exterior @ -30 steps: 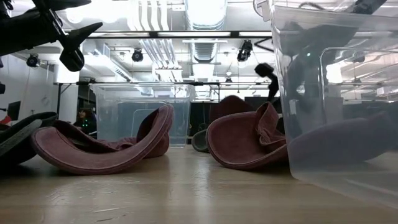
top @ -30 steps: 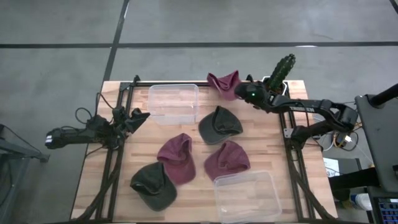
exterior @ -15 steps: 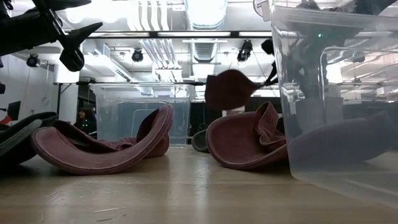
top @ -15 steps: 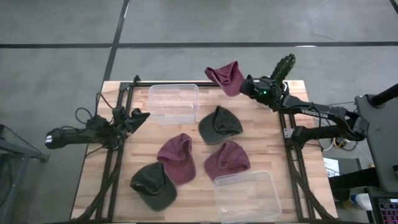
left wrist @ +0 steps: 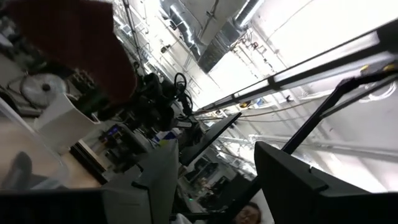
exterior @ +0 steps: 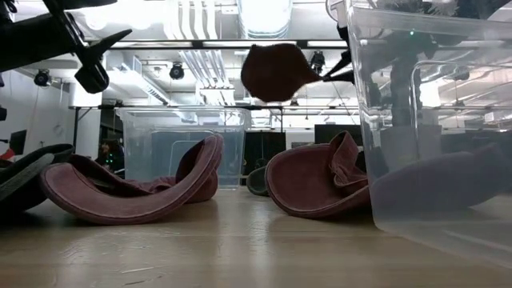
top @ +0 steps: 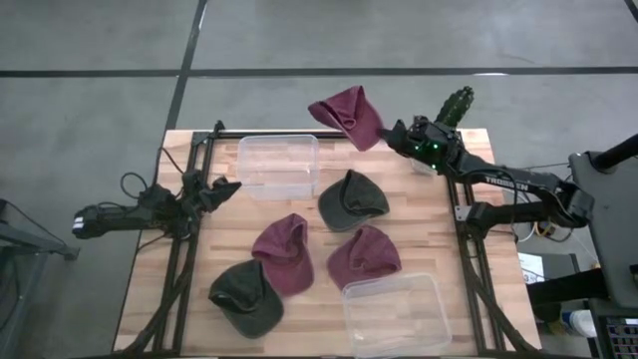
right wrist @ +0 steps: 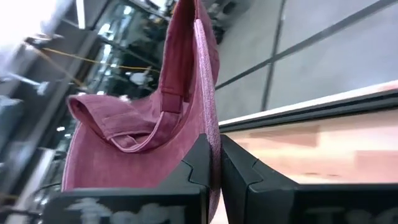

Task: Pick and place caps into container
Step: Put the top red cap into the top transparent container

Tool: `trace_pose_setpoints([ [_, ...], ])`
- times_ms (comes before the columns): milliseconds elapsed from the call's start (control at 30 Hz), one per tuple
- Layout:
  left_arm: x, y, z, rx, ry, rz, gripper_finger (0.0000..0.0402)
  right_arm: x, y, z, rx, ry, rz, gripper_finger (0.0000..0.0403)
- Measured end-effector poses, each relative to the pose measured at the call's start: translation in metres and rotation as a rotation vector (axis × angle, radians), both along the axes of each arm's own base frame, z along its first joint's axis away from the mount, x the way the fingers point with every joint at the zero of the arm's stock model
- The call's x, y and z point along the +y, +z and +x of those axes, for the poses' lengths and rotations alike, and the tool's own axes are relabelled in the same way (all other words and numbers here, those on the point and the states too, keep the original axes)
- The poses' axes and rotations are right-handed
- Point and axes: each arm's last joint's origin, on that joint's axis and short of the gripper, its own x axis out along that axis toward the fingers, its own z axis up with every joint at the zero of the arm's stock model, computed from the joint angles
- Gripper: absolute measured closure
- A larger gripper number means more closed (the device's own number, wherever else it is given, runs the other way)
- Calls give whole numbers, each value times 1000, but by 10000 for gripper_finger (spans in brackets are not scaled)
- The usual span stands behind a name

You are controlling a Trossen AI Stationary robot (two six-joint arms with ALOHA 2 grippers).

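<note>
One soft maroon fabric cap (top: 348, 114) hangs pinched in your right gripper (top: 391, 135) above the table's far edge; swing it left over the clear plastic container (top: 278, 166) before releasing, left gripper (top: 221, 189) idle, open.

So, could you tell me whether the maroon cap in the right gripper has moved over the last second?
Yes. The maroon cap has risen, drifting left away from the cactus toward the far container.

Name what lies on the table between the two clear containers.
In the high view, three caps: the olive cap and two maroon caps lie between the far container and near container.
</note>
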Motion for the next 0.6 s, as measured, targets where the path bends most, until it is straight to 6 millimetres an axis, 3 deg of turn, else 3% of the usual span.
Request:
trace_pose_setpoints([
  [333,0,0,0,-26,-50,-119,197,-4,20,17,-136,161,-43,391],
  [600,0,1,0,-33,-49,-125,197,-24,57,63,-71,332,-121,391],
])
